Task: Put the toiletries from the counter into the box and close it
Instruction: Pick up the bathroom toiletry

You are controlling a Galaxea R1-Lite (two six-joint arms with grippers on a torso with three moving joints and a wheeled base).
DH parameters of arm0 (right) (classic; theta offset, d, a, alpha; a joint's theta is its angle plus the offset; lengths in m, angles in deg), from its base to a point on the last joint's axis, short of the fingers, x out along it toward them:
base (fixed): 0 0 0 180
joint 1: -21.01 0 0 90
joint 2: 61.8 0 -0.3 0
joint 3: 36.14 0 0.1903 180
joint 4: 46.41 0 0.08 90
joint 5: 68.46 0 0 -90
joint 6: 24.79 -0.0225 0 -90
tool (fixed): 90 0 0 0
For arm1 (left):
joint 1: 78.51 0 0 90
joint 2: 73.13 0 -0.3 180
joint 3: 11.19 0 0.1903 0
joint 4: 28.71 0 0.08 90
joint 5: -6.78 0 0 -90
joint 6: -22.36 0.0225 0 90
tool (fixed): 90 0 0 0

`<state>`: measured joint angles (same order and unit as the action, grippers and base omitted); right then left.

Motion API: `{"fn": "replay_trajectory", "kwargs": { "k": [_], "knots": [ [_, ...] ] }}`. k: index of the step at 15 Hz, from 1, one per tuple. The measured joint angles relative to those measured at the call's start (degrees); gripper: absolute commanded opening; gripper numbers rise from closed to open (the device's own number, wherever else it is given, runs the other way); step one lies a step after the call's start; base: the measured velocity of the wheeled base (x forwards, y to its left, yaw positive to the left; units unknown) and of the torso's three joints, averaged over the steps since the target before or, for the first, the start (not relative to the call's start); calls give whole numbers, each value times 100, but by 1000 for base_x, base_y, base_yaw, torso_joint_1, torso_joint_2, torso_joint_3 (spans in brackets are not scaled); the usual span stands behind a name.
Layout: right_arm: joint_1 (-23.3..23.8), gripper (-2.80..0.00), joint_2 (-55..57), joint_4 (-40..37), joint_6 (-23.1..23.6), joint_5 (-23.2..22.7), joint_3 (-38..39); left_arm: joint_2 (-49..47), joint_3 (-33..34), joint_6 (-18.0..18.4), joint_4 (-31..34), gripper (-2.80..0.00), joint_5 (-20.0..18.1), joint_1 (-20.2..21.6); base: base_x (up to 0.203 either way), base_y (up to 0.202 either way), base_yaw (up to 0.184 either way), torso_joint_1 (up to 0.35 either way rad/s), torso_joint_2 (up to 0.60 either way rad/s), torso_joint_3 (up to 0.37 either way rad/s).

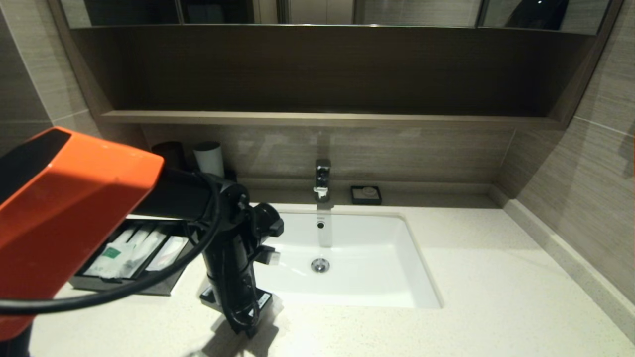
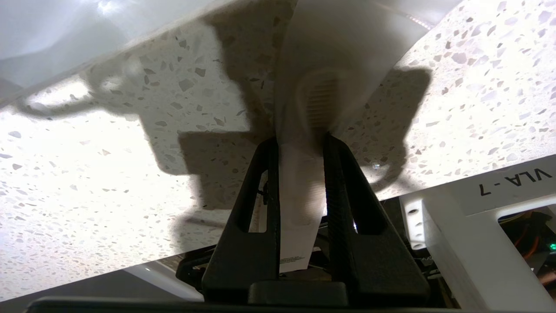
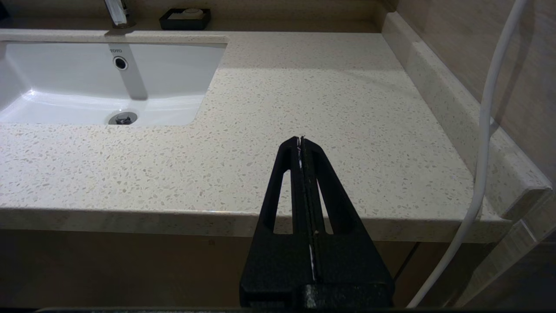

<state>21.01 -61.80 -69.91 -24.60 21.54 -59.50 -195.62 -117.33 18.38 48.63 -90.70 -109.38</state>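
Observation:
My left gripper [image 2: 299,141] points down at the speckled counter [image 2: 108,182] in front of the sink's left corner; it also shows in the head view [image 1: 245,327]. It is shut on a white toiletry packet [image 2: 323,74], which stands out past the fingertips against the counter. The black box [image 1: 124,286] lies open on the counter to the left, with several white packets [image 1: 130,250] in it. My arm hides part of the box. My right gripper [image 3: 300,140] is shut and empty, just off the counter's front edge on the right.
A white sink [image 1: 357,277] with a faucet [image 1: 322,181] sits mid-counter. A black soap dish [image 1: 366,195] is behind it. A dark cup [image 1: 168,152] and a white cup [image 1: 208,156] stand behind the box. A wall borders the counter's right side [image 1: 560,248].

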Motion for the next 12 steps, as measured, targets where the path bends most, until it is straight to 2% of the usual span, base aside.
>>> {"fn": "replay_trajectory", "kwargs": {
  "k": [3,6,7,10,12],
  "knots": [
    [0,-280,0,-2,-3,2,0,111,-34,-6,13,-280,0,2,0,0,0,0,0,0],
    [0,-280,0,-7,-6,0,0,619,-271,-149,85,-280,69,90,0,0,0,0,0,0],
    [0,-280,0,-5,-3,0,0,883,-327,-203,112,-280,227,173,0,0,0,0,0,0],
    [0,-280,0,-2,-3,2,0,1525,-305,-414,165,-280,1154,539,0,0,0,0,0,0],
    [0,-280,0,0,-2,1,0,1816,-197,-411,226,-280,1275,778,0,0,0,0,0,0]
  ]
}}
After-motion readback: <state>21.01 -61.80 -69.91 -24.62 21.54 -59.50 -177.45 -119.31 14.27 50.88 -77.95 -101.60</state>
